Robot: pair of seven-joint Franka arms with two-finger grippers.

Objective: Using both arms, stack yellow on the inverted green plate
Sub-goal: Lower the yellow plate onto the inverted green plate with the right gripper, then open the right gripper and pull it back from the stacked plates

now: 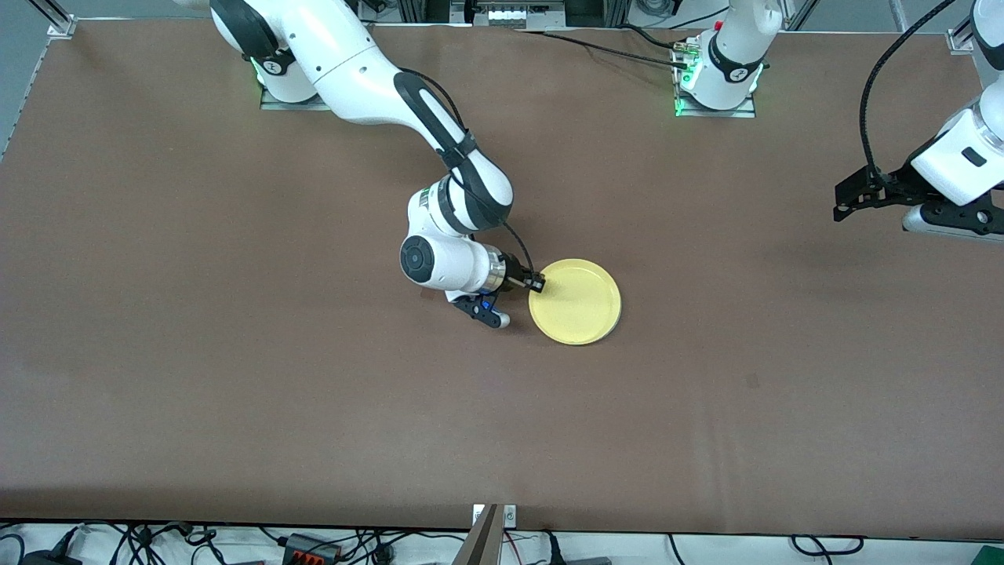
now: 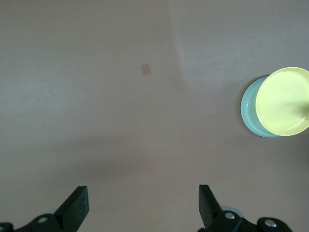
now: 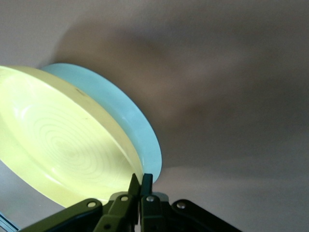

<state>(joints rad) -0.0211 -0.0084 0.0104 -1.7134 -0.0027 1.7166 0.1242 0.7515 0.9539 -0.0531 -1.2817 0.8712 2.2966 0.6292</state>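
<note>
The small round pale-yellow plastic plate (image 1: 576, 302) is held near the middle of the brown table (image 1: 235, 377), face up, with nothing in its shallow well. In the front view it hides what is beneath it, but both wrist views show the small round pale mint-green plastic plate (image 2: 250, 112) directly under it, its edge peeking out on one side. So the yellow plate is held a little above the green one, slightly off centre. Whether the green plate is upside down cannot be told from these views.

The right gripper (image 1: 536, 282) is at the yellow plate's rim on the side toward the right arm's end of the table. Its fingers are pinched together on that rim, the thin edge caught between the tips. The low, sideways hold probably suits sliding or setting the plate down flat rather than dropping it.

The left gripper (image 1: 851, 200) hangs over the table toward the left arm's end, fingers spread wide and holding nothing. That arm waits, well apart from the plates.
</note>
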